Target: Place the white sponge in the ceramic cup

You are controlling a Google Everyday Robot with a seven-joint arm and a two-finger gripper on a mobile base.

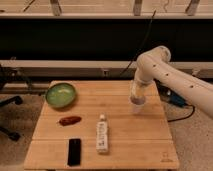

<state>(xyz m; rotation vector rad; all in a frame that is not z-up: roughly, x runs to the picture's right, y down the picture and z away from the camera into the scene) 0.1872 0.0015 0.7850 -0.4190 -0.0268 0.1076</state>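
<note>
My white arm comes in from the right and bends down over the right part of the wooden table [55, 150]. The gripper [137, 94] points down, right above a pale cup-like shape [138, 106] that stands on the table. The gripper covers the top of that shape. I cannot make out the white sponge; it may be hidden in or under the gripper.
A green bowl [60, 94] sits at the table's back left. A reddish-brown object [70, 120] lies in front of it. A white bottle [102, 133] lies near the middle front, and a black flat object [74, 151] lies to its left. A cable and a blue item [176, 100] are off the table's right edge.
</note>
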